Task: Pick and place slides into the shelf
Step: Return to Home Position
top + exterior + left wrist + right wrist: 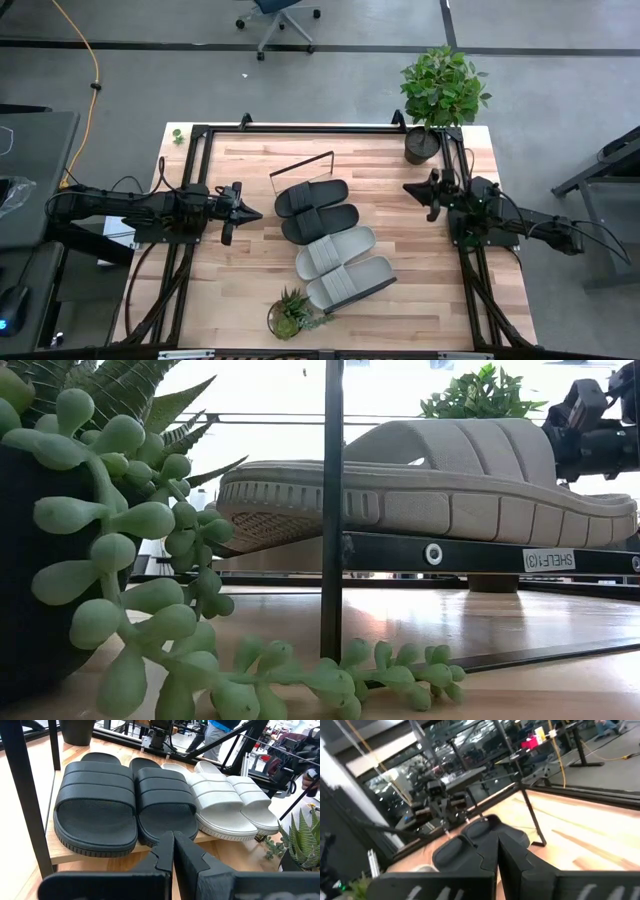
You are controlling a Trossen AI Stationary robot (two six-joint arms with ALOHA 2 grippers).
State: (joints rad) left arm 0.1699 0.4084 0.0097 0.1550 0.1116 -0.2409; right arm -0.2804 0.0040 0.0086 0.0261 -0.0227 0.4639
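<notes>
Slides [330,245], all four, are lying on the shelf [60,851], centre frame. My left gripper [255,213] and right gripper [412,190] are flanking them, fingers closed, empty, already clear of the slides.

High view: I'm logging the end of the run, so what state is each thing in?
Black slides: both on the shelf, soles down, side by side.
Grey slides: both on the shelf, soles down, side by side.
Shelf: holds all four.
Left gripper: shut, empty, clear of the slides.
Right gripper: shut, empty, clear of the slides.
</notes>
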